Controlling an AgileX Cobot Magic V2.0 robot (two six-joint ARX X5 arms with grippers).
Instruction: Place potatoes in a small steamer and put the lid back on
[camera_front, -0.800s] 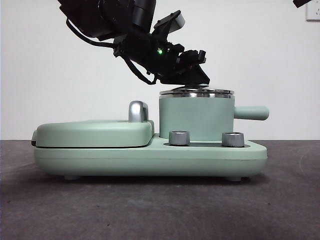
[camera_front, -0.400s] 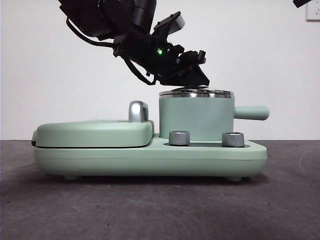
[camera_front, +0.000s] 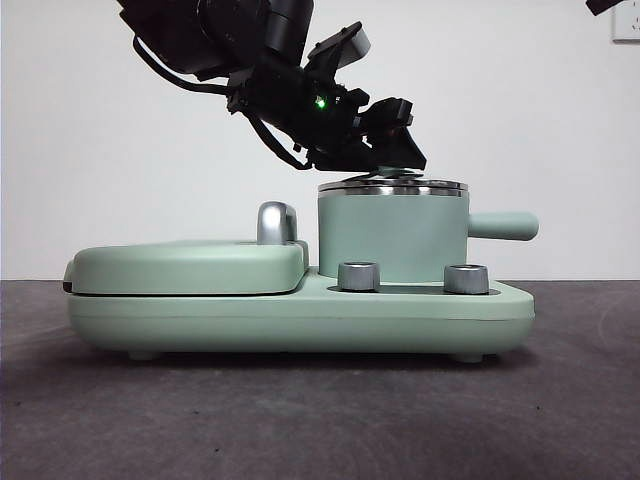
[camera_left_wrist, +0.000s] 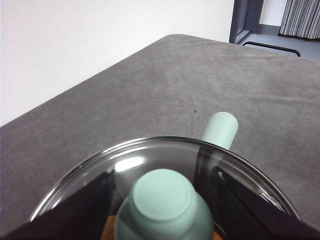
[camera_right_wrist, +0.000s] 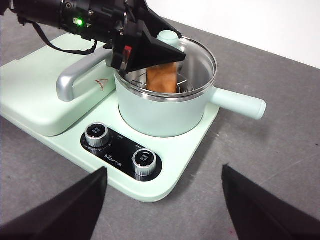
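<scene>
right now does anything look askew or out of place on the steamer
Nothing stands out. The lid sits level on the small steamer, the potato is inside, and the left gripper is at the knob.

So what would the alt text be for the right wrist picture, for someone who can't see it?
A black robot gripper, the left gripper, sits over the mint-green knob of a clear glass lid on a small mint-green steamer pot, with an orange-brown potato visible inside. The pot stands on a mint-green cooker base with two silver dials, on a grey table.
</scene>
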